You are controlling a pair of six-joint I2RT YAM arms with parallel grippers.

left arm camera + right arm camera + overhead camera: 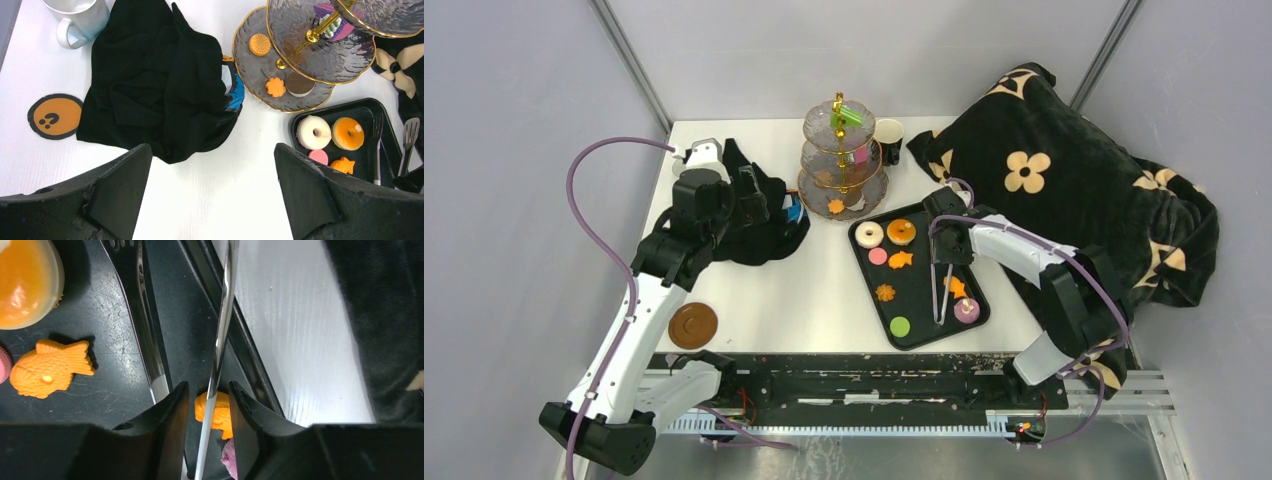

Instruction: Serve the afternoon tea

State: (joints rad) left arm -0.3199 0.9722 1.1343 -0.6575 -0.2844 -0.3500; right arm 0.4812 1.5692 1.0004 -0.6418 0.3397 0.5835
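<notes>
1. The tabletop (754, 300) carries a three-tier stand (842, 160), presumably the serving target.
2. A black tray (924, 330) beside it holds the treats: donuts (870, 234), fish cookies (49, 367), discs.
3. The left pincer (212, 195) is held wide open, empty, above a black cloth (155, 85).
4. The right pincer (206, 410) is closing around metal tongs (222, 325), apparently for lifting treats.

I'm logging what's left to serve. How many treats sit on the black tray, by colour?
orange treats: 4
white donut: 1
pink disc: 1
green disc: 1
purple treat: 1
Total on the black tray: 8
</notes>
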